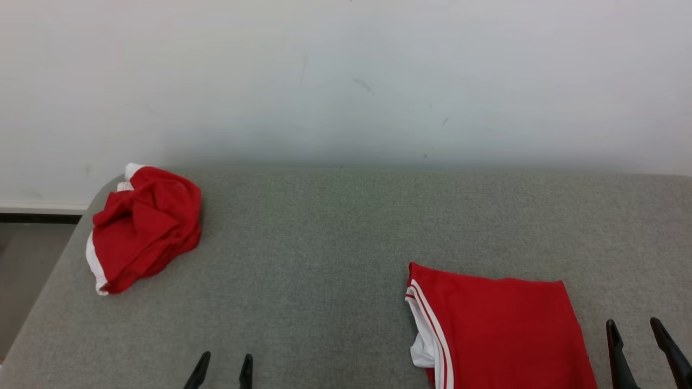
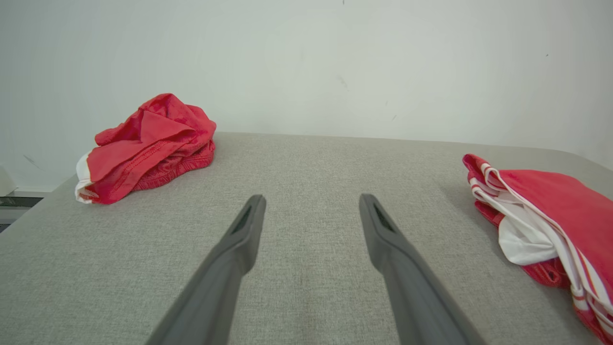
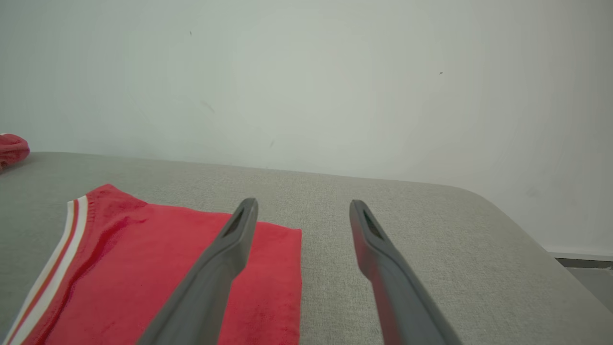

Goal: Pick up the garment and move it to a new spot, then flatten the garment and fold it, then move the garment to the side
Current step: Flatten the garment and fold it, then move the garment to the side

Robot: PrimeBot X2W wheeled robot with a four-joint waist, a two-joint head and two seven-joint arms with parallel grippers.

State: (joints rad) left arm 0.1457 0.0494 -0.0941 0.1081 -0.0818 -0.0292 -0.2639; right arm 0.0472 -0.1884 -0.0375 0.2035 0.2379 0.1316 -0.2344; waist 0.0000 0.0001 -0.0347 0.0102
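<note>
A crumpled red garment [image 1: 143, 229] with white trim lies bunched at the far left corner of the grey fabric-covered surface [image 1: 335, 243]; the left wrist view has it [image 2: 148, 146] ahead and to the left. A second red garment [image 1: 497, 329], folded flat with white-striped edges, lies near the front right and appears again in the wrist views [image 2: 550, 215] [image 3: 143, 268]. My left gripper [image 1: 226, 355] [image 2: 312, 196] is open and empty over bare surface between the two. My right gripper [image 1: 633, 322] [image 3: 303, 201] is open and empty just right of the folded garment's right edge.
A pale wall [image 1: 346, 81] rises directly behind the surface. The surface's left edge drops to the floor [image 1: 27, 254]; its rounded right corner [image 3: 503, 211] shows in the right wrist view. Bare grey surface spans the middle and back.
</note>
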